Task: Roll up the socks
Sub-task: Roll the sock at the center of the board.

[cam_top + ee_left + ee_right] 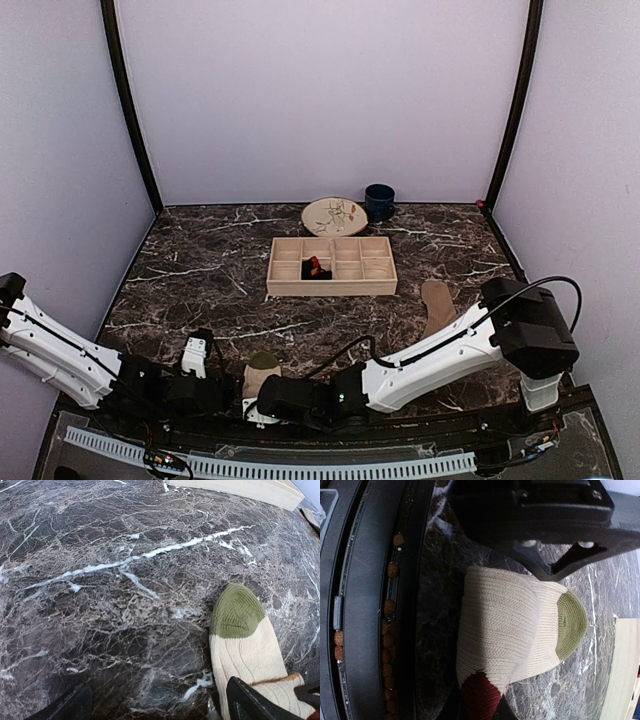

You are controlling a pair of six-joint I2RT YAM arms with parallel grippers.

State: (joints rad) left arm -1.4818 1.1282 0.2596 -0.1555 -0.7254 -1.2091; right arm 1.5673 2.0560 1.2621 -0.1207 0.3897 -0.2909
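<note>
Socks lie apart: the cream sock (262, 372) at the near edge between both arms, a tan sock (437, 302) off to the right, and a black sock (317, 267) in the tray (285, 288). We judge that the roll of the cream sock is only beginning. Our right gripper (479, 711) is pinched closed on its maroon end (480, 692). Our left gripper (160, 707) stands wide open and holds nothing, with one finger (247, 702) over the sock's edge. To roll well, we should turn the maroon end over toward the green toe (236, 611) in small, tight turns, keeping the fabric low on the table (100, 580). The left gripper should pin the body so it cannot slide. The rail (375, 600) is close, so we should work away from it, toward the tray.
</note>
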